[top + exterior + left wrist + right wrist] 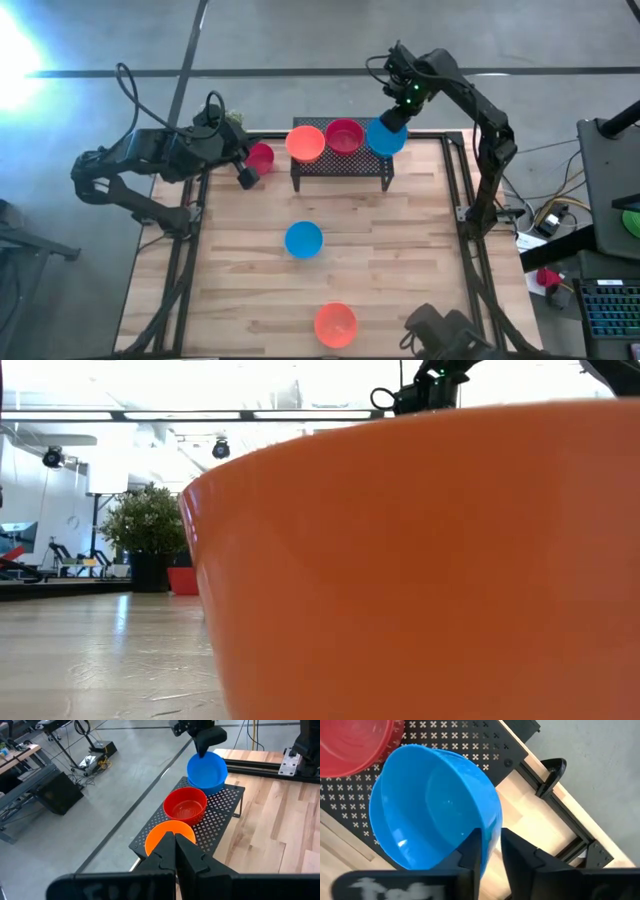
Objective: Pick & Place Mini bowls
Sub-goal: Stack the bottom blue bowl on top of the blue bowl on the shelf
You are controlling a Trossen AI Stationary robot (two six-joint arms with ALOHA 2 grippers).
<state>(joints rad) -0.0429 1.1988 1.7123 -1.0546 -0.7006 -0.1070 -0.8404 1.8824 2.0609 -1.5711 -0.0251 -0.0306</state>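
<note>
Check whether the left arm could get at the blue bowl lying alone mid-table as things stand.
Probably yes: the blue bowl sits alone on bare wood, nothing over or beside it. The left tool is shut and empty near the far-left edge, so it would need to open first.

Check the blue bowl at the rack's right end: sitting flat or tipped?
Tipped. The blue bowl overhangs the rack edge, its rim between the right pincer fingers, tilted in the wrist view.

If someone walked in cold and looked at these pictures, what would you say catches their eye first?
First, the row of three bowls on the black mesh rack at the table's far edge: orange bowl, red bowl, and blue bowl, whose rim sits between the right gripper's fingers. Next, the lone blue bowl mid-table and the orange bowl near the front edge, which fills the low view. The left gripper waits shut beside another red bowl.
</note>
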